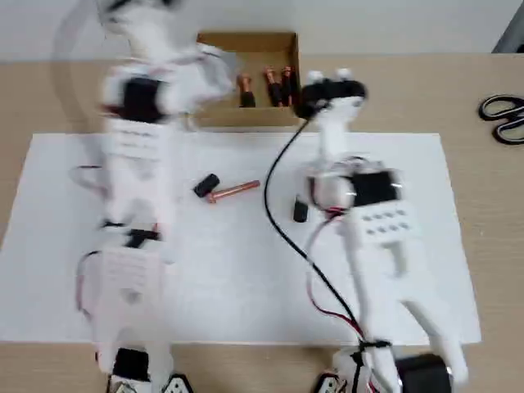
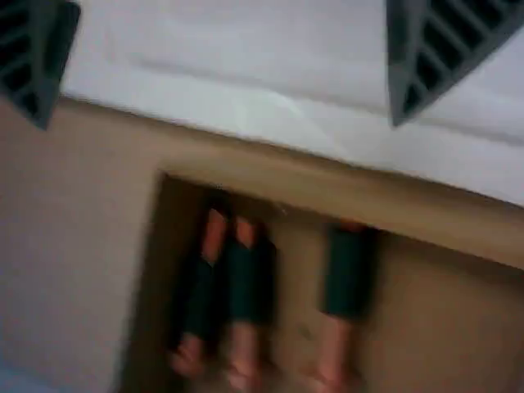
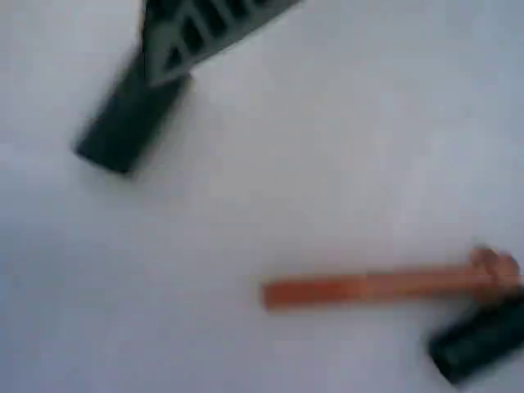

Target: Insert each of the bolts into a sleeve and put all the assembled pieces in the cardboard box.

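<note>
The cardboard box [image 1: 246, 38] stands at the table's back and holds three copper bolts in black sleeves [image 1: 274, 86]. My left gripper [image 1: 214, 72] hovers by the box's near edge, open and with nothing in it. In the left wrist view the left gripper [image 2: 217, 123] is over the paper just short of the box wall [image 2: 327, 196], and the assembled pieces [image 2: 233, 286] lie below. A bare copper bolt [image 1: 233, 192] [image 3: 368, 288] lies on the paper beside a black sleeve [image 1: 206, 185] [image 3: 475, 344]. A second loose sleeve [image 1: 300, 209] [image 3: 131, 115] lies right at my right gripper [image 1: 315, 196].
A white paper sheet [image 1: 246, 270] covers most of the wooden table. Scissors [image 1: 503, 115] lie at the far right edge. A black cable [image 1: 278, 221] trails from the right arm across the paper's middle.
</note>
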Robot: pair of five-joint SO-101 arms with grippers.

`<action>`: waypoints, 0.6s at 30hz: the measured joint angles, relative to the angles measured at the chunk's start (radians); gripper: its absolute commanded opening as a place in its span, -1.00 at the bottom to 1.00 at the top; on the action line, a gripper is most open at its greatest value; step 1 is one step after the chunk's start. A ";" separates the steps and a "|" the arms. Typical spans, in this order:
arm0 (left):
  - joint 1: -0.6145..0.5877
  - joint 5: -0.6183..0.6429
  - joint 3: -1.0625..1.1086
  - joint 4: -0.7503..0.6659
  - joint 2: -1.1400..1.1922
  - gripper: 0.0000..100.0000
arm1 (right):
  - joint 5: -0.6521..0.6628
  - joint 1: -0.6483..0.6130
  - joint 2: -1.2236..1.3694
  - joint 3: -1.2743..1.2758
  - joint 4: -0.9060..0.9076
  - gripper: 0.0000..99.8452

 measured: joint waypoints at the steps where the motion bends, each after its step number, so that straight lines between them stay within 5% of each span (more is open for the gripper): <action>1: -0.044 -0.005 0.040 0.000 -0.026 -0.49 | -0.051 -0.012 0.029 -0.005 -0.017 -0.17; 11: -0.133 0.086 0.517 0.000 -0.187 -0.49 | -0.462 -0.006 0.302 -0.109 0.029 -0.17; 18: -0.133 0.126 0.597 0.000 -0.192 -0.49 | -0.539 -0.150 0.304 -0.258 0.146 -0.17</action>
